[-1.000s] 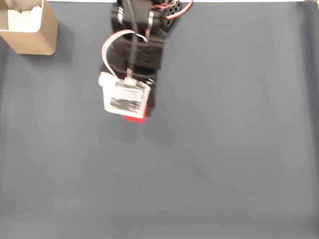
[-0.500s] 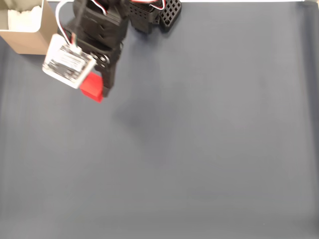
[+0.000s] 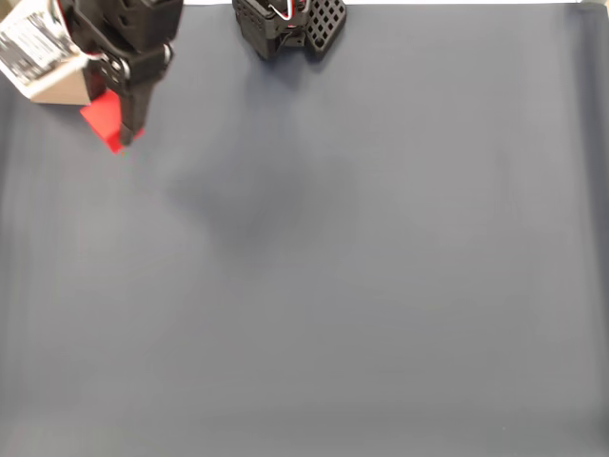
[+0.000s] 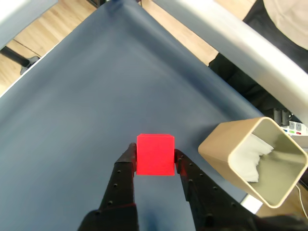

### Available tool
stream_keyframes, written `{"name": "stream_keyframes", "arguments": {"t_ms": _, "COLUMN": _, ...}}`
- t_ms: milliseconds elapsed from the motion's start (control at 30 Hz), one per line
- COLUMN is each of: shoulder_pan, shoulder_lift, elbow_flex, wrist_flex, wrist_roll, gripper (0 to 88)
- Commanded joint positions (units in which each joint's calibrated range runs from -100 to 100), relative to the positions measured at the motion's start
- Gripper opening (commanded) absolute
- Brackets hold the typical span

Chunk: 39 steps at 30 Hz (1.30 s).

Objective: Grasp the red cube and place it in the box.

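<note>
The red cube (image 4: 155,154) sits clamped between my two black fingers, with my gripper (image 4: 154,155) shut on it and lifted above the blue-grey cloth. From the fixed view the red cube (image 3: 103,122) shows just left of the black finger (image 3: 132,109) near the top left corner. The tan box (image 4: 252,161) stands open-topped to the right of the cube in the wrist view, white padding visible inside. A sliver of the box (image 3: 63,89) peeks out under the arm in the fixed view. Cube and box are apart.
The arm's black base (image 3: 288,21) sits at the top edge of the blue-grey cloth (image 3: 381,267). In the wrist view a grey table rail (image 4: 226,36) runs past the cloth's far edge, with wooden floor beyond.
My arm has swung left and toward the top left corner, carrying the red cube with it. It now covers most of the box in the fixed view.
</note>
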Motion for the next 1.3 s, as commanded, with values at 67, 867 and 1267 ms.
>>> {"name": "stream_keyframes", "arguments": {"t_ms": 67, "shoulder_pan": 5.13, "shoulder_lift": -1.08, "elbow_flex": -3.88, "wrist_flex": 0.06, "wrist_roll": -0.78, "gripper": 0.0}}
{"name": "stream_keyframes", "arguments": {"t_ms": 867, "shoulder_pan": 16.71, "shoulder_lift": 2.9, "elbow_flex": -11.54, "wrist_flex": -0.1, "wrist_roll": -5.08, "gripper": 0.0}}
{"name": "stream_keyframes", "arguments": {"t_ms": 1267, "shoulder_pan": 21.96, "shoulder_lift": 6.11, "elbow_flex": -13.09, "wrist_flex": -1.25, "wrist_roll": -5.32, "gripper": 0.0}}
